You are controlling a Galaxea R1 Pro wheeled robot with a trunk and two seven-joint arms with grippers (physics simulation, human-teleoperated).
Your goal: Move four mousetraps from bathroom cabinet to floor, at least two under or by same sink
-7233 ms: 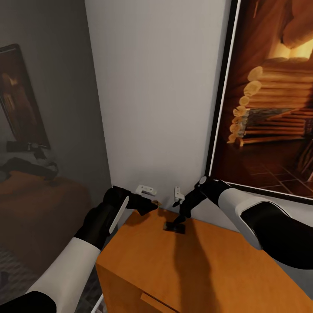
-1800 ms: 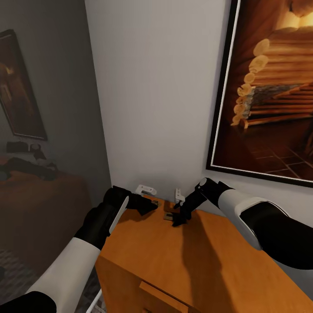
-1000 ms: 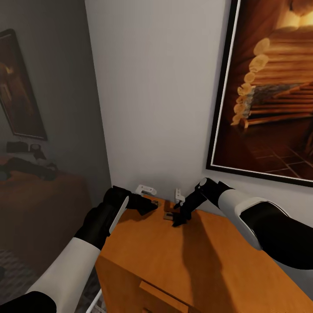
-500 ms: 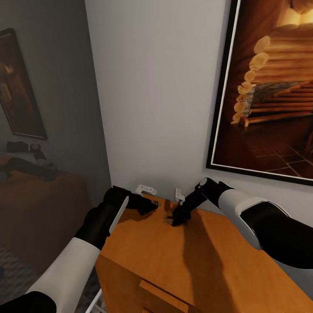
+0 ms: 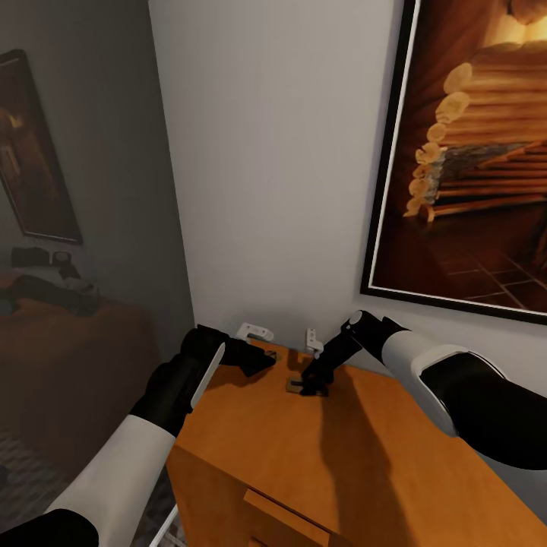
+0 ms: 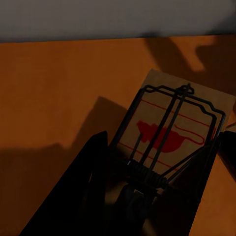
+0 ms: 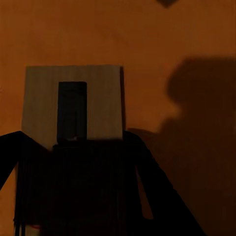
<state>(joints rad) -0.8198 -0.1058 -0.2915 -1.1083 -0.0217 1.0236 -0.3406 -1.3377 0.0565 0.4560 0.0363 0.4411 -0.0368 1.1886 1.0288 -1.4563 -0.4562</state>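
The cabinet (image 5: 342,463) is a smooth orange-brown wooden block with a flat, matte top and a slim bar handle on its front. Both arms reach over its far corner, close to the pale plain wall.

The left claw (image 5: 262,359) hovers low over the top near the back edge. In the left wrist view a mousetrap (image 6: 172,132) sits between its dark fingers (image 6: 93,187): a flat, tan rectangular board with a fine wood grain, a red printed mark and thin red lines on its face, and black wire bent into a rectangular bar with a coiled spring across the near end. The fingers stand on either side of the board and seem closed onto it, though the deep shadow there keeps me from telling for sure.

The right claw (image 5: 313,385) points steeply down at the cabinet top just beside the left one. Directly beneath it lies a second mousetrap (image 7: 73,103), a pale, flat, square-cornered board with a dark rectangular patch in its middle; in the head view it shows as a small tan tab (image 5: 295,385) against the claw tip. The black fingers (image 7: 147,196) stand against the board's two side edges, closed on it.

A large black-framed picture (image 5: 471,152) of stacked logs hangs above the right arm.
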